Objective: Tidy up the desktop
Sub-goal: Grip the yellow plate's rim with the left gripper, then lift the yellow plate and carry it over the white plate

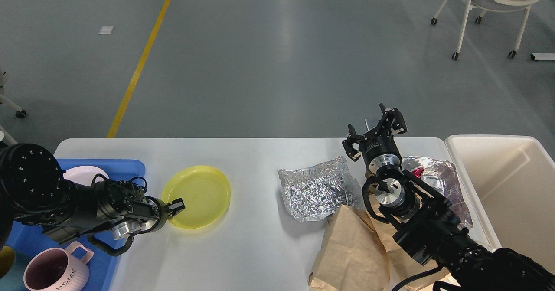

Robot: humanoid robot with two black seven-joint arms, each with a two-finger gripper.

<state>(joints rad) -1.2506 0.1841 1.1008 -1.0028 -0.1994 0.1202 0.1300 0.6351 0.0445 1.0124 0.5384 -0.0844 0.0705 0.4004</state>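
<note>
Desktop (256,243): plate (197,197), foil (314,191), bags (351,250)

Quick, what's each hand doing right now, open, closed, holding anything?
Left hand: closed on the near-left rim of the yellow plate.
Right hand: open, holding nothing, raised over the table's far edge.

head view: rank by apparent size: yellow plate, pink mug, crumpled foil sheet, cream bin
1. Cream bin, largest, though partly cut off at the frame edge.
2. Crumpled foil sheet and yellow plate look about alike; not ranking them. The foil is partly under the paper bag.
3. Pink mug, smallest, even though it sits nearest the camera.
</note>
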